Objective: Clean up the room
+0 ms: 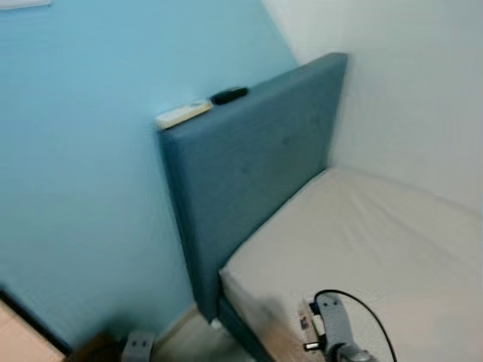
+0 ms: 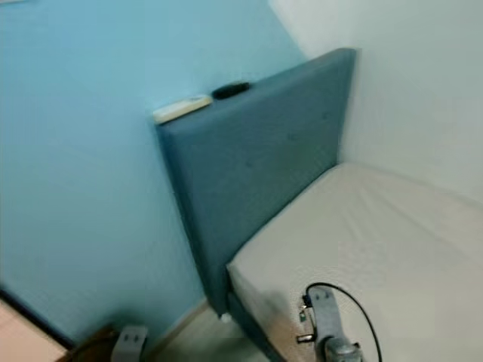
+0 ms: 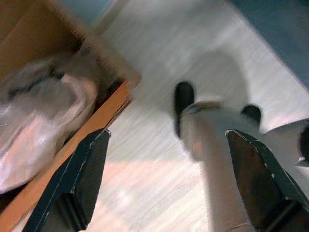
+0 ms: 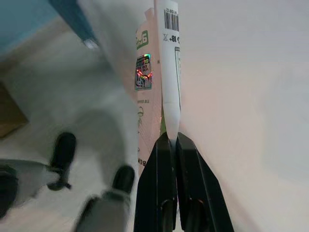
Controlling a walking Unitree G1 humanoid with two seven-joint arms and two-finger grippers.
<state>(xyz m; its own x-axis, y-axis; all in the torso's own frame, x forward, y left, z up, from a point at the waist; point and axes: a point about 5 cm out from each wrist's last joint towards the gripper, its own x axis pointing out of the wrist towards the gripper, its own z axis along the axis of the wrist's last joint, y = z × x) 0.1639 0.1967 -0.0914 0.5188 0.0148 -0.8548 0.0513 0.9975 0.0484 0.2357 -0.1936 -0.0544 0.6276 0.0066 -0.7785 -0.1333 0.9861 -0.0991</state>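
Your right gripper (image 4: 170,140) pinches a flat white printed card package (image 4: 168,63) over the bare beige mattress (image 1: 377,241). Your left gripper (image 3: 169,159) hangs spread wide above pale flooring, beside what looks like a cardboard box (image 3: 43,72).

Right arm (image 1: 336,328): silver wrist section enters the head views at about 5 o'clock, a black cable looping from it. Right gripper (image 4: 173,140), wrist view: jaws pressed together, both black fingers (image 4: 157,193) parallel, clamping the edge of a thin white card (image 4: 169,72) with a barcode.

Left arm (image 1: 138,345): a small grey part of it at about 7 o'clock in the head views, low. Left gripper (image 3: 169,145), wrist view: jaws spread wide, fingers (image 3: 79,179) far apart, nothing between them; image motion-blurred.
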